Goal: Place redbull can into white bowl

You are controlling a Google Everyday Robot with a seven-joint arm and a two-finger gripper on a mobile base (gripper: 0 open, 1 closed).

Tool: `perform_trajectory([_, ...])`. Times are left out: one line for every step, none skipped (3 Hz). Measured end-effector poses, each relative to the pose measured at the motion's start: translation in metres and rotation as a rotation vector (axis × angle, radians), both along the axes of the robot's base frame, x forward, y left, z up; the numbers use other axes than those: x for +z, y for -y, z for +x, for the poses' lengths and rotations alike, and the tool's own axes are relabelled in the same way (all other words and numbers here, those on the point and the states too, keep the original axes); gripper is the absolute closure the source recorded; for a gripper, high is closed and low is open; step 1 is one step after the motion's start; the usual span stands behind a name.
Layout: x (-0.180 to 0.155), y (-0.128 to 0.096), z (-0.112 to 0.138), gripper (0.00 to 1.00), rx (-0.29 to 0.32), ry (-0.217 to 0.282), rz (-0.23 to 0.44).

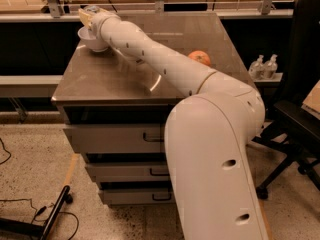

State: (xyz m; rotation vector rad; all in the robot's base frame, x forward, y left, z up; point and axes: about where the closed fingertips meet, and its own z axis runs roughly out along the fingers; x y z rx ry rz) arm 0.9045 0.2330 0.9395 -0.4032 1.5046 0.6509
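Note:
The white bowl (93, 40) stands at the far left corner of the metal table (115, 79). My gripper (89, 16) is at the end of the long white arm, directly above the bowl and close to its rim. The redbull can is almost wholly hidden by the gripper. Only a small silver-grey round bit (92, 8) shows at the gripper's top end, and I cannot tell whether it is the can's top.
An orange (200, 58) lies on the table's right side, partly behind my arm. The table has drawers (120, 136) below. An office chair (295, 119) stands at the right, two small bottles (264, 66) are beside it, and a rail runs behind the table.

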Motion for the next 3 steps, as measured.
perform_trajectory([0.0026, 0.0001, 0.0, 0.6, 0.0, 0.0, 0.0])
perform_trajectory([0.0029, 0.0, 0.0, 0.38, 0.0, 0.0, 0.0])
perform_trajectory([0.0029, -0.0001, 0.0, 0.15, 0.0, 0.0, 0.0])
